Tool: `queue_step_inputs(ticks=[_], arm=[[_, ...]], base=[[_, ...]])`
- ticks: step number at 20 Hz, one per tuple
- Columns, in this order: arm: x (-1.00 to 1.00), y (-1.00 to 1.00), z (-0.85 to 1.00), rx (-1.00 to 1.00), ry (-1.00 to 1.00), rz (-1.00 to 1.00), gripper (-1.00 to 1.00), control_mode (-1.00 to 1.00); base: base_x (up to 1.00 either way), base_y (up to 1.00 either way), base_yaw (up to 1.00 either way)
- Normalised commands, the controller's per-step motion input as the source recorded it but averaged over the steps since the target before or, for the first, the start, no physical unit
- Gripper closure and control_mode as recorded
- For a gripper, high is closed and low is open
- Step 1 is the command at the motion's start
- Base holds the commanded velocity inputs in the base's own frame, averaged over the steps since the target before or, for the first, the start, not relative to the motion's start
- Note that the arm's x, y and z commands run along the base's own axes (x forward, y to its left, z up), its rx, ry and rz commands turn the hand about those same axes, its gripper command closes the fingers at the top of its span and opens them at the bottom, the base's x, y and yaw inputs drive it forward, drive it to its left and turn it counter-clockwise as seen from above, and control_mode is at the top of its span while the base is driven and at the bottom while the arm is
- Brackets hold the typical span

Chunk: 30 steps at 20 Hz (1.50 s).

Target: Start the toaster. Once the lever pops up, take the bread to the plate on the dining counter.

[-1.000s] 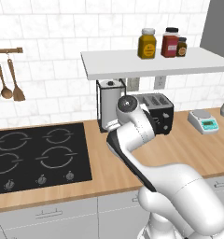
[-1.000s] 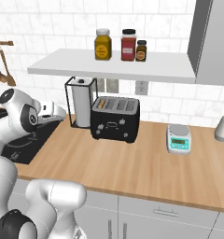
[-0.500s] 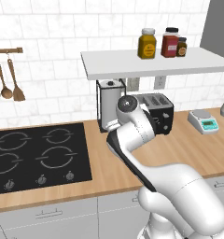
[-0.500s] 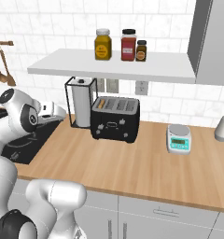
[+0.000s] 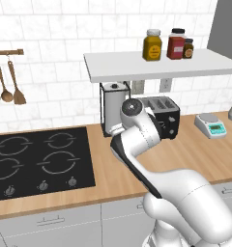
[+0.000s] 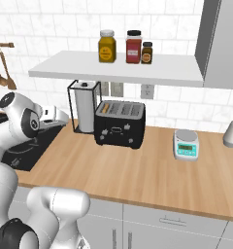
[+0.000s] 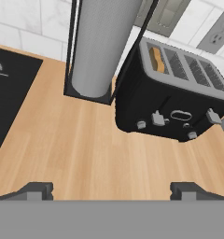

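Note:
The black four-slot toaster (image 7: 172, 105) stands on the wall counter to the right of a paper-towel roll (image 7: 101, 44), and it also shows as the toaster (image 6: 119, 124) and the toaster (image 5: 162, 115). The bread (image 7: 156, 59) sits low in its leftmost slot, just the tan top edge showing. Two grey levers (image 7: 157, 118) stick out of the front face. My gripper (image 7: 112, 189) is open with nothing between its fingertips (image 7: 37, 190). It hovers over bare wood, short of the toaster's front and to its left. The plate and the dining counter are out of view.
A black stove (image 5: 40, 159) lies to the left of the arm. A small white scale (image 6: 185, 144) sits right of the toaster, with a grey tap (image 6: 232, 129) beyond it. A white shelf (image 6: 123, 70) with jars hangs above the toaster. Bare wooden counter (image 6: 138, 170) spreads in front.

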Motion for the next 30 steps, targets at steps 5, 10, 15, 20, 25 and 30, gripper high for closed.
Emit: queue_step_inputs(ticks=[5,10,15,20,25,30], arm=[[0.0,0.0,0.0,0.0,0.0,0.0,-1.0,-1.0],[0.0,0.0,0.0,0.0,0.0,0.0,-1.0,-1.0],[0.0,0.0,0.0,0.0,0.0,0.0,-1.0,-1.0],[0.0,0.0,0.0,0.0,0.0,0.0,-1.0,-1.0],[0.0,0.0,0.0,0.0,0.0,0.0,-1.0,-1.0],[0.0,0.0,0.0,0.0,0.0,0.0,-1.0,-1.0]], base=[[0.0,0.0,0.0],[0.0,0.0,0.0],[0.0,0.0,0.0],[0.0,0.0,0.0],[0.0,0.0,0.0],[0.0,0.0,0.0]])
